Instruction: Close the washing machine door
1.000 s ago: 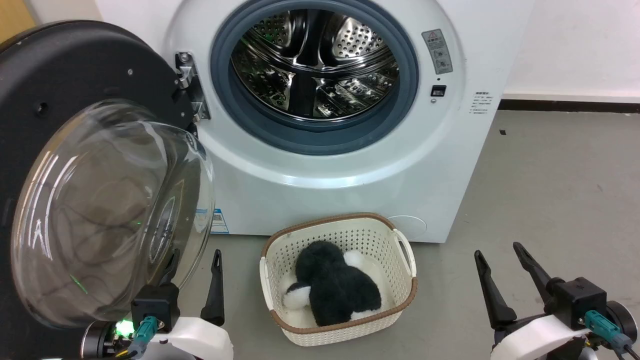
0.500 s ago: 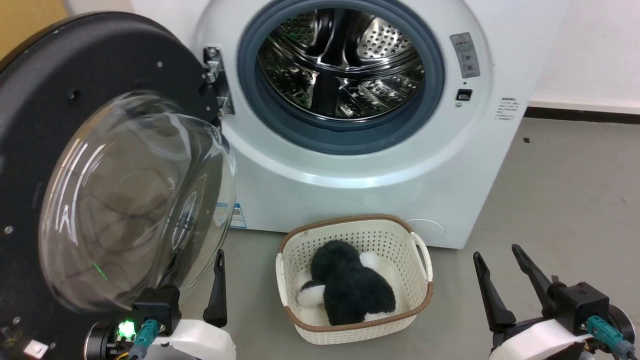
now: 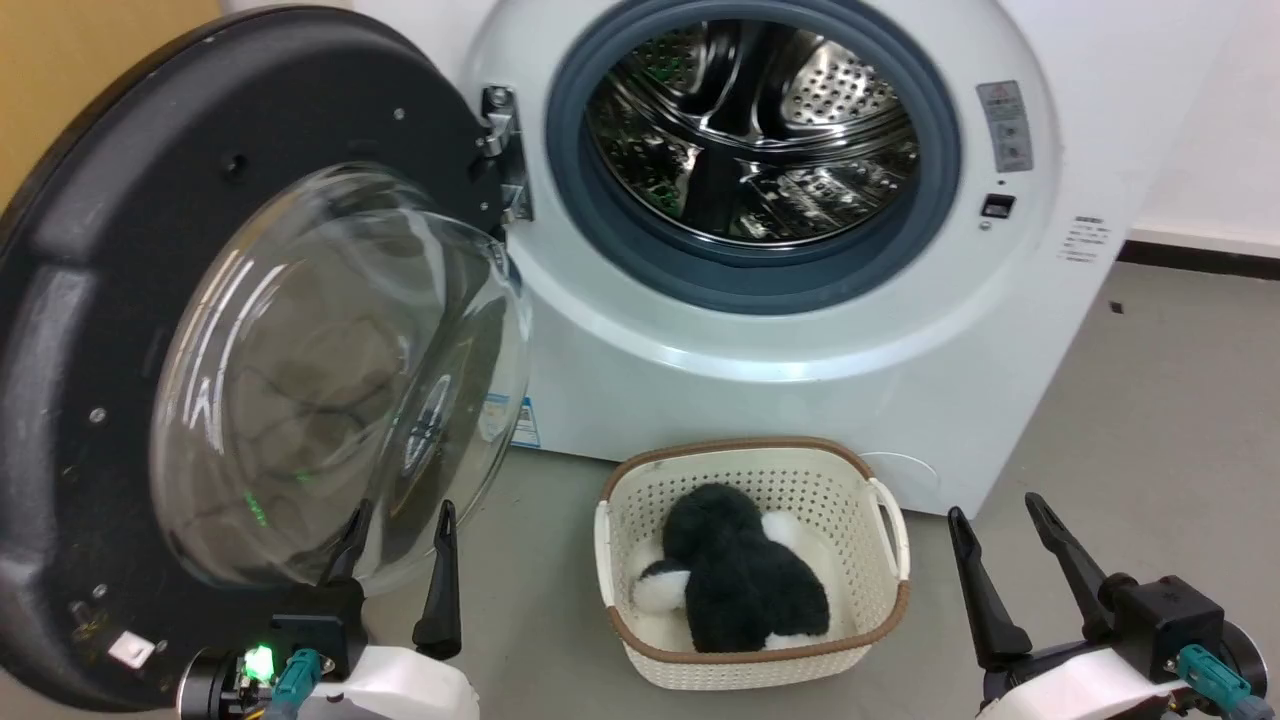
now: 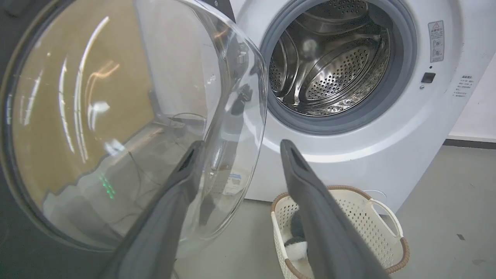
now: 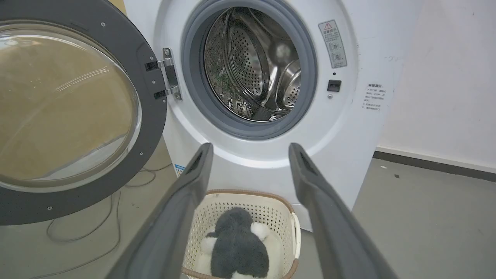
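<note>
The washing machine door (image 3: 110, 330) hangs wide open at the left on its hinge (image 3: 500, 150), its clear glass bowl (image 3: 340, 380) bulging toward me. The white washing machine (image 3: 780, 380) shows its steel drum (image 3: 760, 130) inside the blue-grey gasket. My left gripper (image 3: 400, 515) is open just below the bowl's lower edge, and one finger is seen through the glass. In the left wrist view, the left gripper (image 4: 241, 144) straddles the bowl's rim (image 4: 263, 116); whether it touches is unclear. My right gripper (image 3: 995, 510) is open and empty, low at the right, apart from the machine.
A cream perforated basket (image 3: 890, 540) with a black-and-white plush toy (image 3: 745, 580) stands on the grey floor in front of the machine, between my grippers. Cables (image 5: 81, 240) lie on the floor under the door. A white wall (image 5: 445, 97) rises to the right.
The camera has moved: the whole scene has slid rightward in the head view, and more of the door's black frame shows. Both grippers keep their places and stay open.
</note>
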You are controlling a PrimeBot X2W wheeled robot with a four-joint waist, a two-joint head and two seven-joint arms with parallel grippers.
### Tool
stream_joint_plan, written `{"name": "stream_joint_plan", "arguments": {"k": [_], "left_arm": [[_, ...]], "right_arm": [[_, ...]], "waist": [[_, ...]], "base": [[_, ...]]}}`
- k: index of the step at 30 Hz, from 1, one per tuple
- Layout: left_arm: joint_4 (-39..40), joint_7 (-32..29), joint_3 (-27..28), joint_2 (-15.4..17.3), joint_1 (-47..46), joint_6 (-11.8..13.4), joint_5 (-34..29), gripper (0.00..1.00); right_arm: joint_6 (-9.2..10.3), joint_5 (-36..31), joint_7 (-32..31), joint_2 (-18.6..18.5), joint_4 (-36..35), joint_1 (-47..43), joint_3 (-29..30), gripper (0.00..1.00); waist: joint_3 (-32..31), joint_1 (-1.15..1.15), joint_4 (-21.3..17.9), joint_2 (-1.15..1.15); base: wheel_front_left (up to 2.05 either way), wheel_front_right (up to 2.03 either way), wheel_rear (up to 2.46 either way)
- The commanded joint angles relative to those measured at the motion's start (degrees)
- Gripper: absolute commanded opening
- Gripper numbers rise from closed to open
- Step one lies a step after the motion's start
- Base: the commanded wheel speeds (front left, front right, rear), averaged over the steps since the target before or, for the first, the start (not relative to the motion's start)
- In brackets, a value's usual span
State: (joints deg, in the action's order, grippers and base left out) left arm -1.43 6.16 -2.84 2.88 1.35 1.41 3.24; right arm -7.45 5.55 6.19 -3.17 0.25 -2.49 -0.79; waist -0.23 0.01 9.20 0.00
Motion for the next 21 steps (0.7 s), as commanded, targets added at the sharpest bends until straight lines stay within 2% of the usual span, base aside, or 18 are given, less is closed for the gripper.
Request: {"name": "stream_joint_plan", "arguments": {"k": [1, 21], "left_arm": [[-0.16, 0.63, -0.14, 0.0, 0.82, 0.31, 0.36, 1.0], [-0.59, 2.9, -0.94, 0.0, 1.74, 0.5, 1.16, 1.0]], "right_arm": [[-0.02, 0.55, 0.6, 0.13, -0.03, -0.82, -0.23, 1.0], [-0.02, 2.46, 2.87, 0.18, 0.36, -1.98, -1.04, 1.0]], "waist": [[-0.08, 0.0, 0.83, 0.0], [-0.84, 0.0, 7.0, 0.0]], "base": [[0.0, 0.0, 0.0], [0.0, 0.0, 0.0]]}}
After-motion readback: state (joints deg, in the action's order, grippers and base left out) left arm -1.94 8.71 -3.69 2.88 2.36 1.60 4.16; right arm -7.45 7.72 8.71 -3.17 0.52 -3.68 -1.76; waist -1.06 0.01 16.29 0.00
